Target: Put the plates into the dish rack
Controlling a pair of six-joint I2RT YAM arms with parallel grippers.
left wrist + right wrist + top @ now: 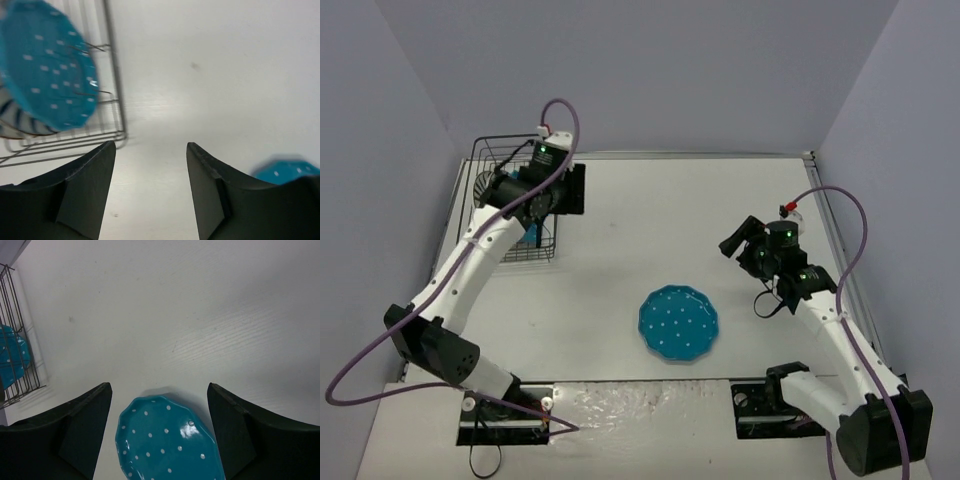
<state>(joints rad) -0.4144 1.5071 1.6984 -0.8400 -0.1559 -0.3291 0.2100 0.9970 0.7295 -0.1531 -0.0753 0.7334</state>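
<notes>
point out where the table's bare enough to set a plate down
Bare: the wide stretch between the dish rack and the right gripper, back to the far edge. Crowded: the far-left corner, left gripper beside the rack, and where the teal plate lies.

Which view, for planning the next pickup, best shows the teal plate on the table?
Top external: the teal plate lies whole and flat on the table, its rim all visible. Right wrist shows the plate close but cut off at the bottom edge. Left wrist catches only a blurred sliver at lower right.
</notes>
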